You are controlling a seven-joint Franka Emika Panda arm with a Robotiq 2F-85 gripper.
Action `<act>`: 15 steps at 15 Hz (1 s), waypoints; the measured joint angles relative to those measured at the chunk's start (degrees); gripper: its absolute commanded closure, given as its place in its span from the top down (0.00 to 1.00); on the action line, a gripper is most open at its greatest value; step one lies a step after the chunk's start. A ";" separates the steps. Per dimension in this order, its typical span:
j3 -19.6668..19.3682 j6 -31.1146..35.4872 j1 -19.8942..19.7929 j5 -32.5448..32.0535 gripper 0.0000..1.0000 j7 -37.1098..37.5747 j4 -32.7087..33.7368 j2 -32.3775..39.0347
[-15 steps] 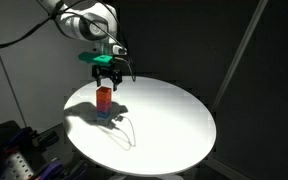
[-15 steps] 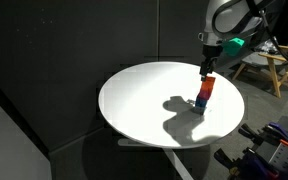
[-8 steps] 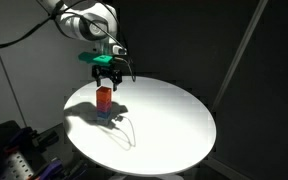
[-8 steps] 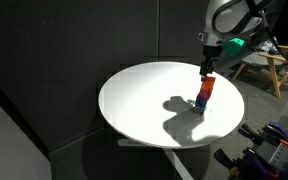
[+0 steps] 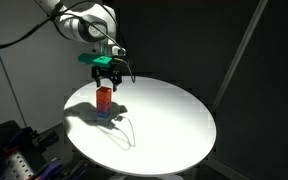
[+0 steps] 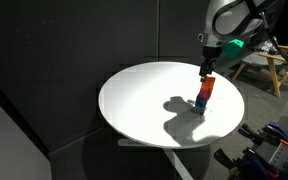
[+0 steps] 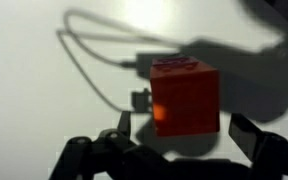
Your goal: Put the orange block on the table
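The orange block (image 5: 103,95) tops a small stack on the round white table (image 5: 174,120), with a maroon cube and a blue cube (image 5: 103,115) beneath it. The stack also shows in an exterior view, with the orange block (image 6: 207,84) on top. My gripper (image 5: 105,80) hangs just above the stack, also seen in an exterior view (image 6: 207,68). In the wrist view the orange block (image 7: 184,95) lies between my open fingers (image 7: 186,130), with a gap on each side. The lower cubes are mostly hidden there.
Dark walls stand on some sides of the table. A wooden armchair (image 6: 269,65) stands behind the table edge. Dark equipment (image 5: 14,150) sits low beside the table. The arm and its cable cast shadows on the tabletop (image 6: 144,100).
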 measured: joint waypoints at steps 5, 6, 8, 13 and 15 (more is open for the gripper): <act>-0.05 2.79 -0.01 0.00 1.00 -0.08 -1.92 0.00; -0.07 3.29 -0.01 0.00 0.75 -0.08 -2.31 0.00; -0.13 3.90 -0.01 0.00 0.66 -0.09 -2.88 0.00; -0.33 4.05 -0.04 -0.01 0.31 -0.09 -3.37 0.17; -0.37 4.05 -0.04 -0.25 0.26 -0.08 -3.37 0.25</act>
